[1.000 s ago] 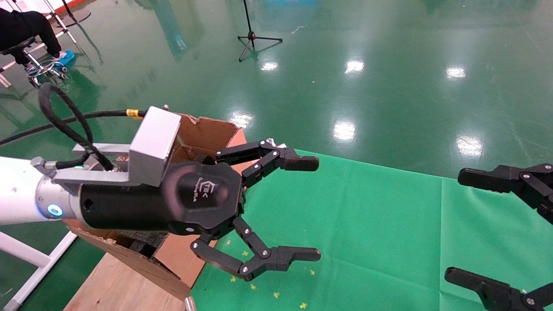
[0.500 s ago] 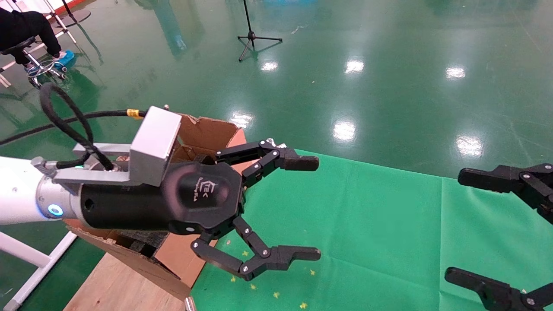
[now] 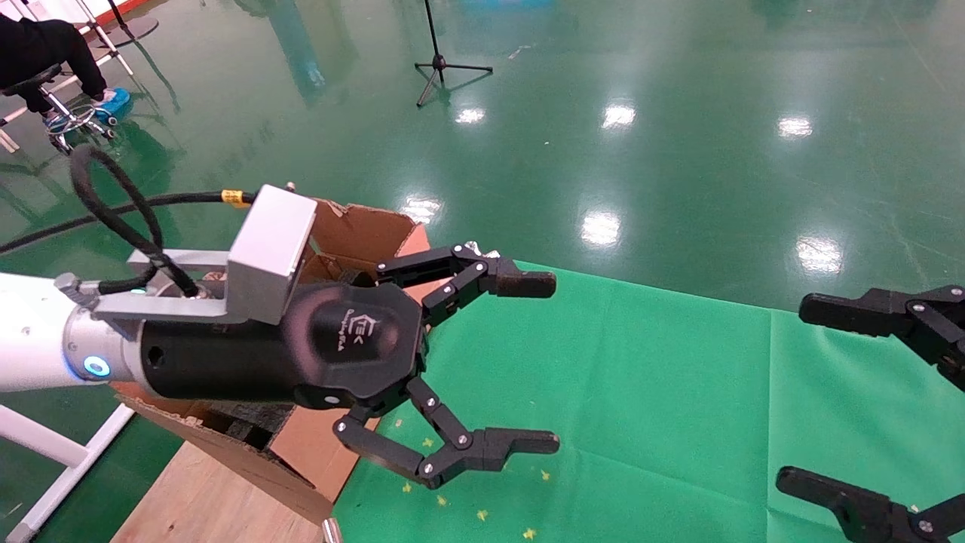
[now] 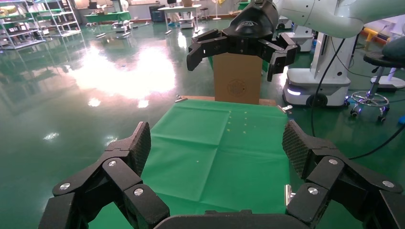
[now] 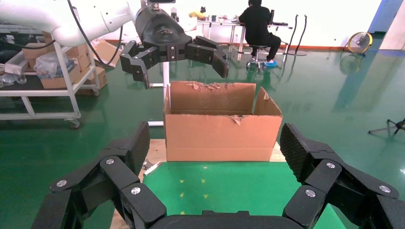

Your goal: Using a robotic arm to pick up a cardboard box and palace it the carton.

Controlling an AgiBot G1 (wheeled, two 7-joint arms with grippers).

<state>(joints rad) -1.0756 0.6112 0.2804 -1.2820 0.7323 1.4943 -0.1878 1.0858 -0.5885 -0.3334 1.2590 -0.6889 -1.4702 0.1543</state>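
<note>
Hovering level beside the carton (image 3: 362, 234) — left end effector (image 3: 539, 362) spread wide.

My left tool (image 3: 520, 362) is matt black plastic with rough-textured pads (image 4: 141, 143), behind it a brushed silver metal block (image 3: 270, 253). The carton (image 5: 222, 122) is dull corrugated cardboard, ragged-edged. Smooth green cloth (image 3: 641, 392) covers the bare wood counter (image 3: 203, 505); the floor (image 3: 678, 136) shines glossy

White robotic arm (image 3: 30, 332) with silver wrist and looping black cable (image 3: 113, 211)
Black multi-link left gripper (image 3: 528, 362) bears a white logo, silver screws
</note>
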